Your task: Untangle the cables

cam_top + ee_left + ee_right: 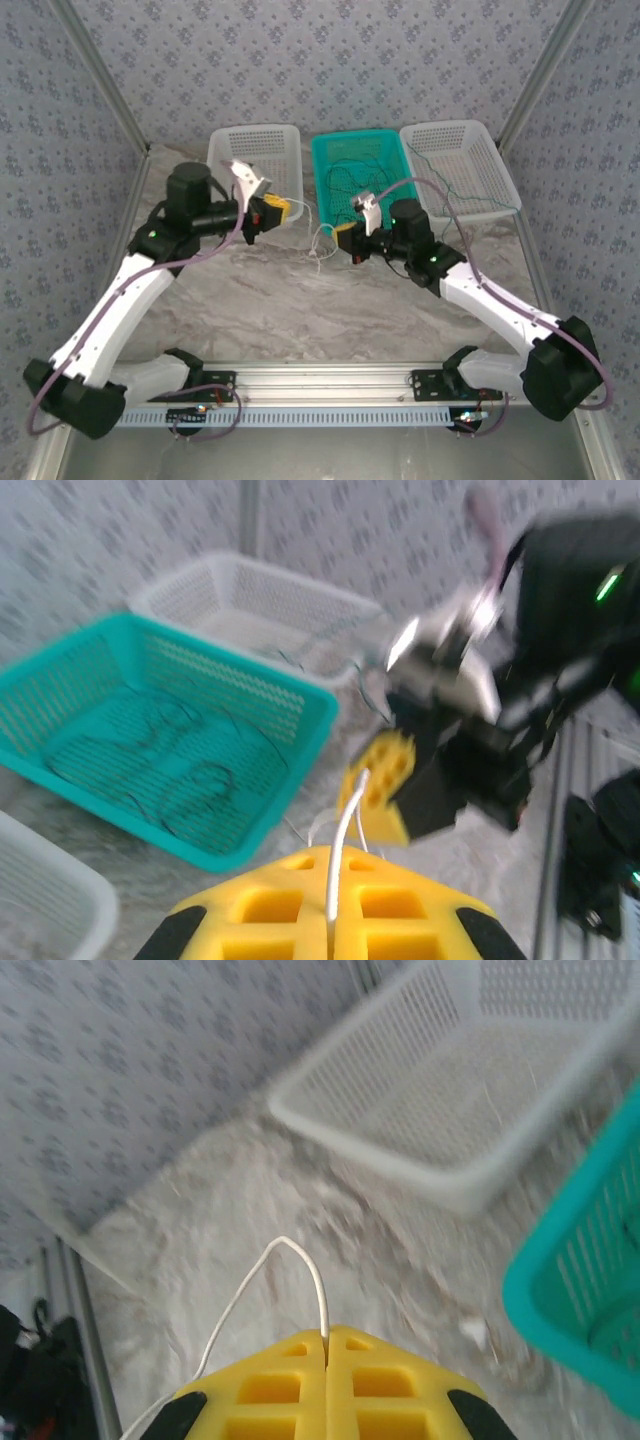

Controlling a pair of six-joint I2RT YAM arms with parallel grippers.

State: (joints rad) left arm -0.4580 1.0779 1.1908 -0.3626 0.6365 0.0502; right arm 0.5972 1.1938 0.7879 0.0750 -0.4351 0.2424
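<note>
A whitish-grey cable (318, 243) hangs slack between my two grippers, over the marble table in front of the baskets. My left gripper (283, 211) is shut on it, and the cable (346, 815) rises out of the pressed-together yellow jaws (335, 854) toward the right gripper (385, 780) just ahead. My right gripper (343, 238) is also shut on the cable (298, 1256), which loops up from its jaws (326, 1333) and trails down to the left. More thin dark and green cables (362, 172) lie coiled in the teal basket (322, 150), and a green one (480, 207) crosses the right white basket.
Three baskets stand in a row at the back: a white one (222, 140) on the left, the teal one (300, 695) in the middle, and a white one (495, 150) on the right. Patterned walls close in the sides and the back. The arm bases sit on a metal rail (320, 380) at the near edge.
</note>
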